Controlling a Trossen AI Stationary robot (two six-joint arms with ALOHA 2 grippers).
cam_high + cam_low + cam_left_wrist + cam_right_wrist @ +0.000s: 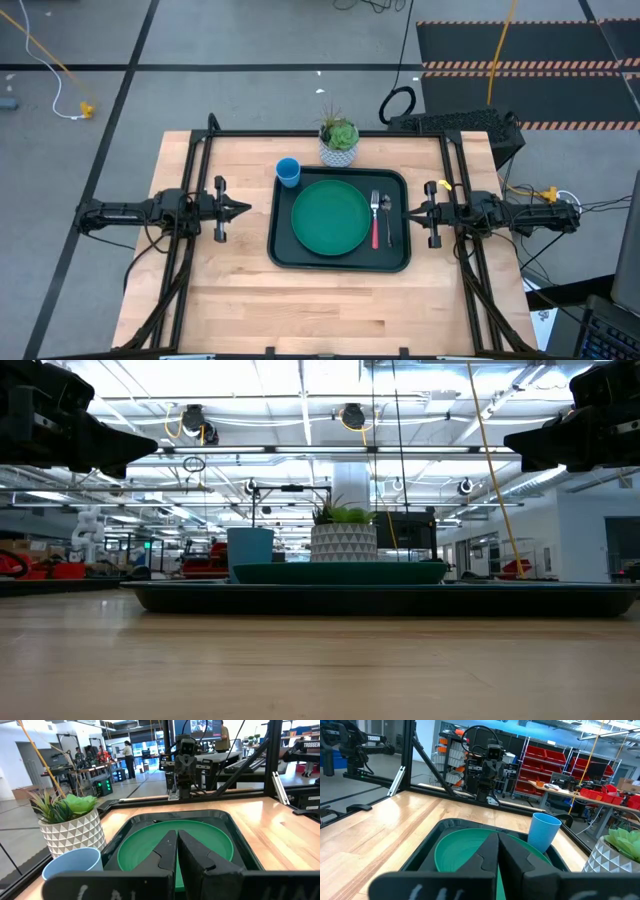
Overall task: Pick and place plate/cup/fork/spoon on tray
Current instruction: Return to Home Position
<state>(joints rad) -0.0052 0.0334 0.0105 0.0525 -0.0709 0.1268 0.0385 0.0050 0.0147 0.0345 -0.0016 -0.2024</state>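
Note:
The dark tray (282, 255) lies on the table's middle. The green plate (331, 217) lies flat in it; it also shows in the left wrist view (145, 847) and the right wrist view (460, 852). The red-handled fork (376, 224) and the silver spoon (387, 212) lie in the tray, right of the plate. The blue cup (288, 172) stands upright at the tray's far left corner; whether on the rim or beside it, I cannot tell. My left gripper (247, 209) is shut and empty left of the tray. My right gripper (407, 212) is shut and empty right of it.
A potted green plant in a white patterned pot (339, 142) stands just beyond the tray's far edge. Black frame rails (200, 150) run along the table's left, right and far sides. Bare wood (330, 310) lies between the tray and the near edge.

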